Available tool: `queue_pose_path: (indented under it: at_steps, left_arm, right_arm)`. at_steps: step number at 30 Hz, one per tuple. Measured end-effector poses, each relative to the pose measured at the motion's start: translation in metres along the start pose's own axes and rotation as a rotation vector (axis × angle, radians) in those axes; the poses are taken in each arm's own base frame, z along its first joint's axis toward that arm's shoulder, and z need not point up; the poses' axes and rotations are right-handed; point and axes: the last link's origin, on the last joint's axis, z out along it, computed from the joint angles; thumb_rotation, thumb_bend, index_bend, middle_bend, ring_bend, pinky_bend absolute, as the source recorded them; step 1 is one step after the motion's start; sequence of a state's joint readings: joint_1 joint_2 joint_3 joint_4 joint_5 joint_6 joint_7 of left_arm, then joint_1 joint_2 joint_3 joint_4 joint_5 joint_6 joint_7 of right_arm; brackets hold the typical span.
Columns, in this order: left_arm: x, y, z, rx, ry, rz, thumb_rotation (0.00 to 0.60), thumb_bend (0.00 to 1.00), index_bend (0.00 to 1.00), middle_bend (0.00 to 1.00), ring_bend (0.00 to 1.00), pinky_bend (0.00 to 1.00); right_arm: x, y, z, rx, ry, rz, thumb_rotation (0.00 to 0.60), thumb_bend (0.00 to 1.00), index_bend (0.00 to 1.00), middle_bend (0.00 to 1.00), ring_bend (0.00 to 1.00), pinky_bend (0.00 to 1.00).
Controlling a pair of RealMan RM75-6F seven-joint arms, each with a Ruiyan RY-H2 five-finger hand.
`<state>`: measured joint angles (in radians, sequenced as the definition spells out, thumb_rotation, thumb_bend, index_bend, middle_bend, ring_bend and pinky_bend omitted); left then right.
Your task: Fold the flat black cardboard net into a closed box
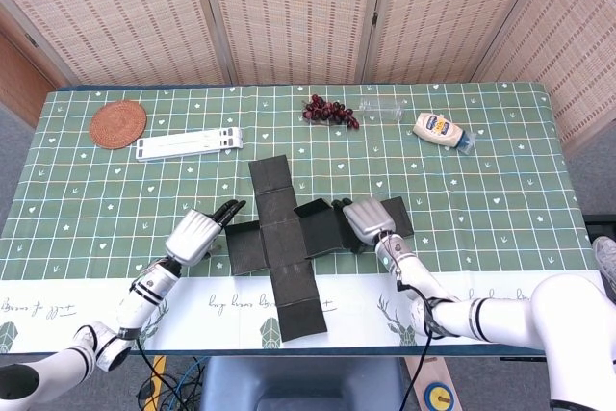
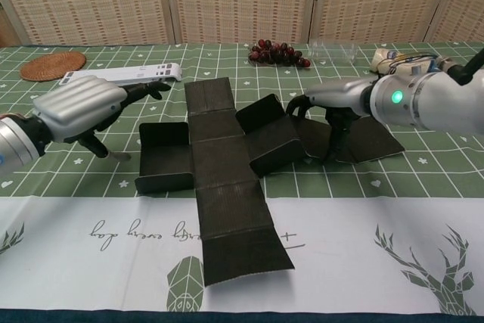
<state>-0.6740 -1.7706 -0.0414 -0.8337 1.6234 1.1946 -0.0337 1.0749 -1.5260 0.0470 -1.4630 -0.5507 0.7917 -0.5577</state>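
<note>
Early stage: net (image 1: 284,238) mostly flat on counter (image 1: 500,170). Right hand (image 1: 367,218) fingers (image 2: 333,125) press raised side flap. Left hand (image 1: 192,236) fingers (image 2: 144,90) spread, empty, just beside opposite flap. Remaining: all walls, lid.

Coaster: round woven mat (image 1: 117,124), far left of table
Stand: white slotted bar (image 1: 190,144), just right of coaster
Grapes: dark red bunch (image 1: 330,112), far centre
Bottle: clear plastic (image 1: 383,109), lying beside grapes
Squeeze bottle: mayonnaise (image 1: 442,129), lying far right
Tablecloth: green grid pattern (image 1: 500,190)
Backdrop: woven folding screens (image 1: 289,12)
</note>
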Motion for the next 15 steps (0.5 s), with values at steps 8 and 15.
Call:
queue_pose_path:
  at_steps: [8,15]
  left_arm:
    - [-0.0043,0.0054,0.0067,-0.015,0.002,0.042,0.6,0.15,0.0,0.17,0.73,0.93]
    - [-0.0053,0.0053,0.008,-0.014,0.002,0.052,0.6,0.15,0.0,0.17,0.73,0.93]
  right_arm:
    - [-0.0004,0.0005,-0.0017,-0.001,0.001,0.004,0.6,0.45,0.25,0.29,0.77,0.98]
    - [-0.001,-0.0004,-0.0026,0.001,0.001,0.006,0.6,0.45,0.25,0.29,0.77,0.98]
